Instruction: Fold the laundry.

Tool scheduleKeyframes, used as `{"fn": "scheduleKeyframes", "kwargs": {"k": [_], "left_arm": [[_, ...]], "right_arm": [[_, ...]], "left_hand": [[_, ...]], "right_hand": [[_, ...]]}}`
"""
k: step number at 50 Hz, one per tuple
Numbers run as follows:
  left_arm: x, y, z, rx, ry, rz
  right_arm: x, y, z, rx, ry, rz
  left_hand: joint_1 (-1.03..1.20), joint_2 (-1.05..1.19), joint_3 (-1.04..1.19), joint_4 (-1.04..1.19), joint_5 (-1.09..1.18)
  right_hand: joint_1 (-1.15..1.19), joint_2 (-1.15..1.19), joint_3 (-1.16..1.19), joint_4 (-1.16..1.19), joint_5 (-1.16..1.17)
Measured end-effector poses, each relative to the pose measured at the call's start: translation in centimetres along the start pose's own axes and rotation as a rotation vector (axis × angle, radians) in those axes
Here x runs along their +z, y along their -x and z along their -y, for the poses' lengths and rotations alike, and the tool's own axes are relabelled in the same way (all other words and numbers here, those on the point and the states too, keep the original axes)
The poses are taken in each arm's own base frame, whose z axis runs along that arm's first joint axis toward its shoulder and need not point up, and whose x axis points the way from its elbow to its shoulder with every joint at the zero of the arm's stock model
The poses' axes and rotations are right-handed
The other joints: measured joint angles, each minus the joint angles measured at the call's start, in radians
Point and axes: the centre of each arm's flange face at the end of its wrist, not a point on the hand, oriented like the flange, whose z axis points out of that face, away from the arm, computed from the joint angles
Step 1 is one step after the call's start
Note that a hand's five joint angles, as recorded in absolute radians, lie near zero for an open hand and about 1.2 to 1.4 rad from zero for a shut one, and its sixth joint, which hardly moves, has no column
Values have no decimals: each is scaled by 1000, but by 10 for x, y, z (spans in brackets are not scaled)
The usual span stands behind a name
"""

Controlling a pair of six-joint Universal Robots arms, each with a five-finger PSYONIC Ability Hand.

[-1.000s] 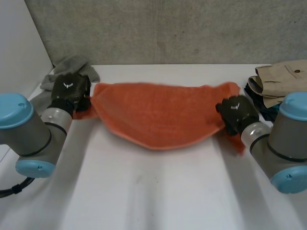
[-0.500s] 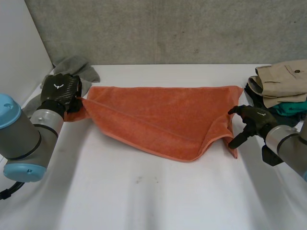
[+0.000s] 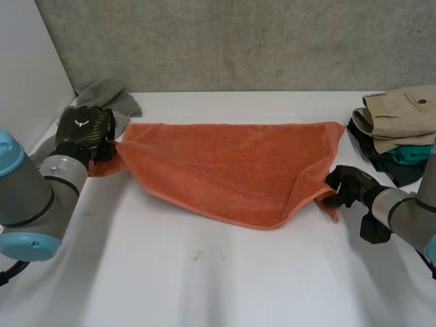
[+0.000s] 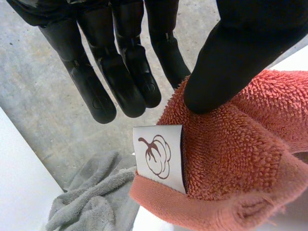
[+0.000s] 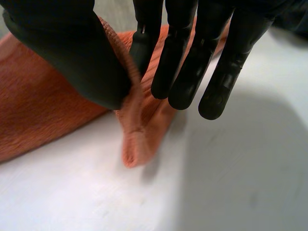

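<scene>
Towel [image 3: 218,170]: left hand [image 3: 83,127] and right hand [image 3: 347,184] each pinch a corner; shallow right pinch may slip on lifting.

towel [image 3: 218,170] mid-table [image 3: 204,272] | cloth [image 3: 109,94] behind-left (far corner) | clothes stack [image 3: 398,116] right

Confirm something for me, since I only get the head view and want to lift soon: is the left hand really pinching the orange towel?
Observer: Yes; the left hand pinches a corner of the orange towel between thumb and finger.
Operator: Which corner?
Observer: The one carrying a white label with a brown emblem.
Operator: And the right hand?
Observer: The right hand pinches a bunched corner between thumb and fingers, its tip drooping to the table.
</scene>
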Motion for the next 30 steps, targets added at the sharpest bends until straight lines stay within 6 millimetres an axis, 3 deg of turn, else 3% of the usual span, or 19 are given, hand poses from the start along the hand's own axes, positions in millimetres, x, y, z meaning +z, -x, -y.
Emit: {"fn": "scheduleKeyframes", "kwargs": {"k": [6,9,10,12,13,15,16,17,20,25,30], "left_arm": [[-10,1,7,4,33,-8],[-17,1,10,6,57,-13],[-25,2,13,7,89,-19],[-34,3,15,9,128,-25],[-41,4,16,12,154,-28],[-47,5,16,18,181,-31],[-59,8,17,35,234,-35],[-59,8,17,35,234,-35],[-88,12,18,103,351,-56],[-128,10,14,236,487,-121],[-147,5,9,308,537,-165]], "right_arm": [[-7,4,20,-103,-90,-5],[-25,14,39,-270,-149,-3],[-40,20,47,-414,-167,-8],[-50,24,51,-521,-169,-18],[-63,26,54,-656,-158,-35],[-72,27,54,-759,-138,-50],[-85,26,52,-897,-97,-71],[-85,26,52,-897,-97,-71],[-116,20,41,-1162,48,-101],[-143,10,20,-1299,241,-95],[-154,5,11,-1316,325,-88]], "left_hand": [[0,0,0,0,0],[0,0,0,0,0],[0,0,0,0,0],[0,0,0,0,0],[0,0,0,0,0],[0,0,0,0,0],[0,0,0,0,0],[0,0,0,0,0],[0,0,0,0,0],[0,0,0,0,0],[0,0,0,0,0]], "right_hand": [[19,32,45,47,50],[19,32,45,47,51],[19,32,45,47,51],[18,32,45,46,51],[19,32,45,47,51],[19,32,45,47,51],[19,32,45,47,51],[19,32,45,47,51],[19,32,45,47,51],[19,32,45,47,51],[19,32,45,47,51]]}}
